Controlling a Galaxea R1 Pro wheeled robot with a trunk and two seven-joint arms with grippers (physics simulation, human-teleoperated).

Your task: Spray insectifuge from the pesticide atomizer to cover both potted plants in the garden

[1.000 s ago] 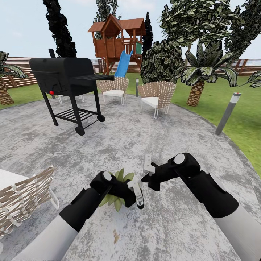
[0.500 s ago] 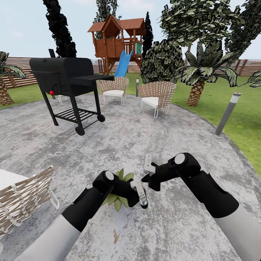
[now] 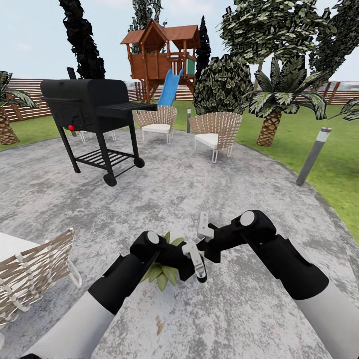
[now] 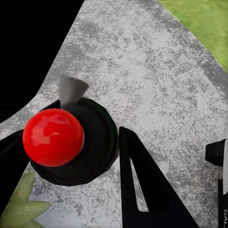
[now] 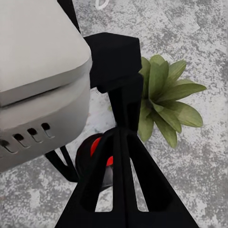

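The left gripper (image 3: pixel 198 263) has edged rightward over grey paving (image 3: pixel 174 199), jaws holding the pesticide atomizer (image 4: pixel 71 137).

Mottled grey paving (image 3: pixel 209 184) under a green-leaved potted plant (image 3: pixel 162 273). The atomizer (image 4: pixel 71 140) shows a black neck and glossy red cap. Black grill (image 3: pixel 89 107), blue slide (image 3: pixel 167 89), brown playhouse (image 3: pixel 159 52).
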